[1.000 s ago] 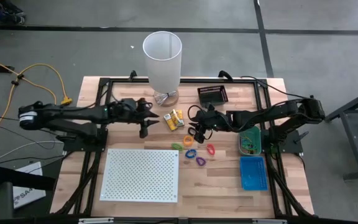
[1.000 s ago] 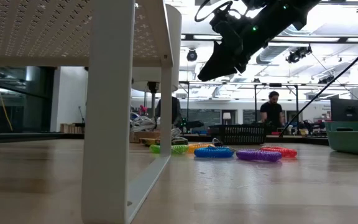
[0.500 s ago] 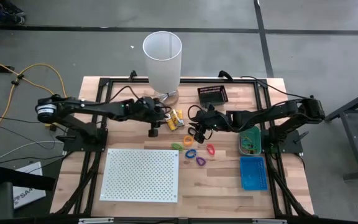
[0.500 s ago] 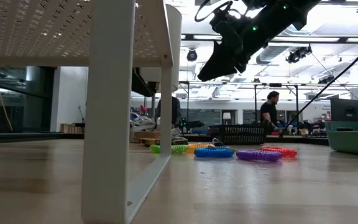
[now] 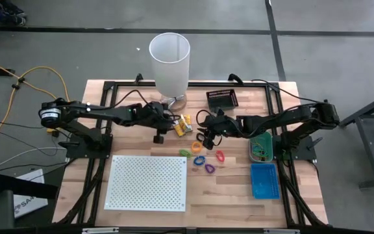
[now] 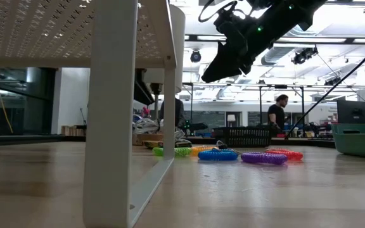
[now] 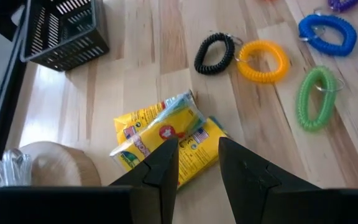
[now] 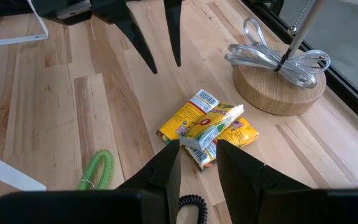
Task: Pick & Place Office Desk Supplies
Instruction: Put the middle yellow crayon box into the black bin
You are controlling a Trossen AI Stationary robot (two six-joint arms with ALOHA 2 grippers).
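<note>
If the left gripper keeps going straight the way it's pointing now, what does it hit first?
Most likely the yellow-orange packets: the left gripper, jaws apart and empty, points at them in its wrist view. The height above them is unclear.

The table (image 5: pixel 239 195) is pale wood, laid in planks with a smooth, lightly satin finish. The yellow-orange packets (image 7: pixel 166 140) look like glossy printed plastic film, crinkled at the ends. The coiled loops, green (image 7: pixel 316 98), blue (image 7: pixel 328 34), orange (image 7: pixel 263 61) and black (image 7: pixel 214 53), look like ribbed shiny plastic. The black basket (image 7: pixel 64 34) is a matt plastic lattice. The round base (image 8: pixel 278 84) is bare light wood, with a clear glossy cable (image 8: pixel 272 56) bundled on it. The white perforated board (image 5: pixel 148 182) looks matt and smooth.
</note>
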